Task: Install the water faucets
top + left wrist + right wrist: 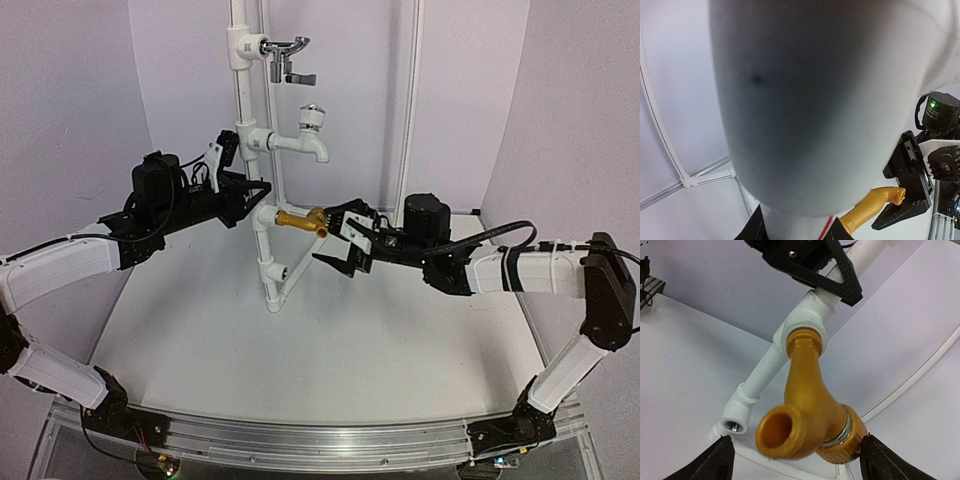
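Observation:
The golden-brass water faucet point(298, 218) sticks out sideways from the lower fitting of the white pipe stand point(268, 255). It also shows in the left wrist view point(867, 207) and fills the right wrist view point(810, 405), its spout mouth facing the camera. My right gripper point(325, 237) is open around the faucet's outer end. Its fingers point(880, 460) stand on both sides, the right one touching the ribbed cap, the left one apart. My left gripper point(250, 185) is shut on the white pipe point(795, 225) just above the faucet's fitting.
A chrome lever tap point(288, 55) sits at the top of the stand and a white plastic tap point(305, 135) in the middle. An open threaded fitting point(732, 426) sits low on the stand. White walls curve round behind.

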Tool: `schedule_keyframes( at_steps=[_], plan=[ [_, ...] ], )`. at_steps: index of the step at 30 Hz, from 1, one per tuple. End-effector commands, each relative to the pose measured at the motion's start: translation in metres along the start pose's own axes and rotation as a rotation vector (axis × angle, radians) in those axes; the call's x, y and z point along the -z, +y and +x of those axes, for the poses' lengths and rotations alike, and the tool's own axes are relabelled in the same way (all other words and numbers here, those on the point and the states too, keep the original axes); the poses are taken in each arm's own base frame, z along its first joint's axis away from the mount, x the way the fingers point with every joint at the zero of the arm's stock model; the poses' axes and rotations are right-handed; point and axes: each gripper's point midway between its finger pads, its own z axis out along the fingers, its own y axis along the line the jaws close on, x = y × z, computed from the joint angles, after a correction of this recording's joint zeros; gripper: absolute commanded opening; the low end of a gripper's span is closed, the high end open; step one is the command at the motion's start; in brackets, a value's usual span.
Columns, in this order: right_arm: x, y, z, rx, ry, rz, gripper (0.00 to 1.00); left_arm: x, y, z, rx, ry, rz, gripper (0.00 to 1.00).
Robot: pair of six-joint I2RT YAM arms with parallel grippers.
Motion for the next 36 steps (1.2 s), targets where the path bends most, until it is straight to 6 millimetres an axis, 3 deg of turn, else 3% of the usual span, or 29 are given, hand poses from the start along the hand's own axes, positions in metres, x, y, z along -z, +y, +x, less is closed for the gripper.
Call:
schedule_keyframes(
  at_steps=[1,6,12,14,17,23,26,30,33,36],
  plan=[
    [-0.013,-0.022,-0.029,0.027,-0.106,0.114,0.81,0.003,-0.023,0.074,0.231,0.26,0.092,0.0],
    [-0.016,-0.031,-0.03,-0.028,-0.107,0.152,0.66,0.003,-0.024,0.073,0.231,0.26,0.095,0.0],
    [-0.02,-0.024,-0.036,-0.291,-0.157,0.088,0.44,0.003,-0.024,0.074,0.231,0.261,0.096,0.0],
    [-0.02,-0.021,-0.035,-0.414,-0.162,0.071,0.33,0.003,-0.023,0.074,0.23,0.26,0.093,0.0],
    [-0.019,-0.024,-0.03,-0.695,-0.16,0.081,0.17,0.003,-0.023,0.073,0.23,0.26,0.093,0.0],
    [-0.018,-0.031,-0.015,-1.462,-0.184,0.112,0.01,0.002,-0.024,0.074,0.231,0.262,0.098,0.0],
    [-0.019,-0.03,-0.015,-1.811,-0.231,0.072,0.0,0.002,-0.024,0.074,0.231,0.262,0.098,0.0],
    [-0.007,-0.047,-0.046,-2.021,-0.473,-0.071,0.04,0.001,-0.025,0.075,0.234,0.266,0.102,0.0],
    [0.01,-0.064,-0.072,-2.006,-0.642,-0.151,0.21,0.001,-0.024,0.076,0.234,0.268,0.1,0.0],
    [0.021,-0.066,-0.091,-1.759,-0.628,-0.117,0.58,0.002,-0.023,0.075,0.23,0.264,0.096,0.0]
  ],
)
